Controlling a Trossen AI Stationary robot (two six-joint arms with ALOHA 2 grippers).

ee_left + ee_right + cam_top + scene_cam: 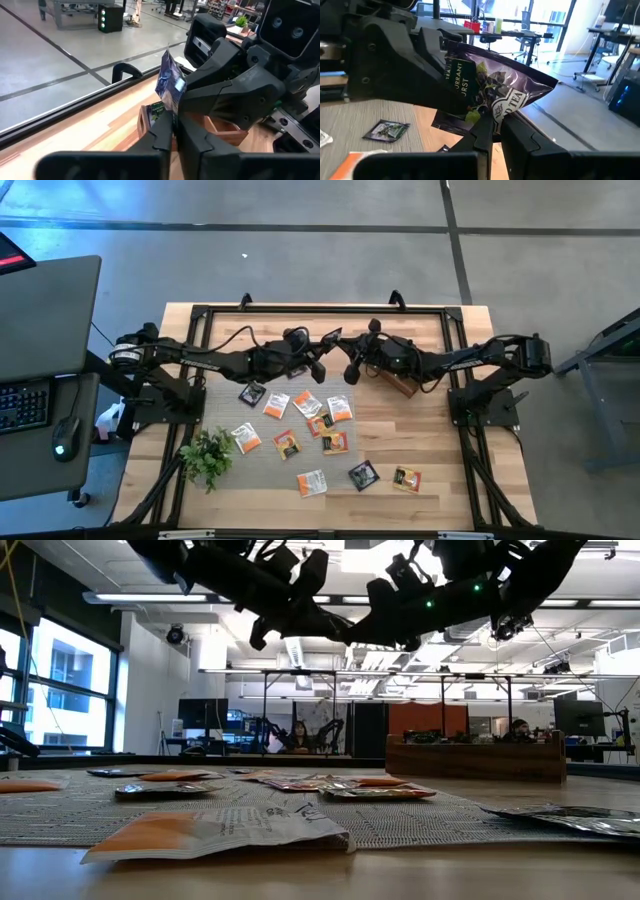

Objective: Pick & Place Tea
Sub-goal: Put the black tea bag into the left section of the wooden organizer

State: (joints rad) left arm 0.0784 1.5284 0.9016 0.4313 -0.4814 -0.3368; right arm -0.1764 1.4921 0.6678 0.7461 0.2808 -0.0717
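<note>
Tea sachet, dark purple (490, 87): held in the air between the two grippers, above the far edge of the table, well clear of the grey mat (262, 470).

Left gripper (330, 337): fingers pinched together on one edge of the sachet; you see the packet standing up from its tips in the left wrist view.

Right gripper (352, 370): fingers closed tight on the opposite edge of the same sachet.

The others: about a dozen sachets, orange-and-white (276, 405) and black (363, 474), lie scattered flat on the mat; one crumpled orange one (215, 833) lies nearest the low camera.

Wooden box (398, 383): just beside the right gripper, on the bare wood; likely where the sachets come from.

Plant sprig (208, 455): at the mat's near-left corner, untouched.

Risks, as you proceed:
- Both grippers hold one thin foil packet; if either arm moves off before the other lets go, the packet may tear or crumple.
- If both let go together, it falls outside the mat.
- The wrists are crowded close; a careless turn could knock them together.
</note>
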